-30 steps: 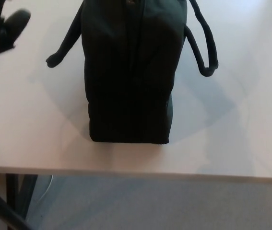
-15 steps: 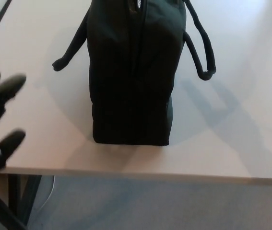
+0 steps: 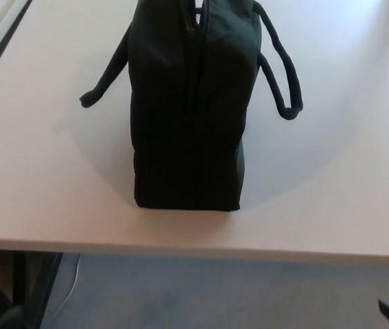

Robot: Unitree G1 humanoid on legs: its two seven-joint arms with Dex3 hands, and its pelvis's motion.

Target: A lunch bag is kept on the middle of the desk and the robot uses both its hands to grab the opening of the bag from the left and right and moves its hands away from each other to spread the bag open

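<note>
Black fabric: one lunch bag (image 3: 189,110) stands mid-desk (image 3: 36,192), two handles drooping at nine and three o'clock; my left hand, spread open earlier, has left view, my right all but a fingertip

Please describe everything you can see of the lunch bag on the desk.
The lunch bag is black, of soft fabric as it looks, and stands upright on the pale desk near its front edge. A partly open seam runs along its top. One looped handle hangs to the left, another to the right. Its far end is cut off by the picture. No hand touches it.
</note>
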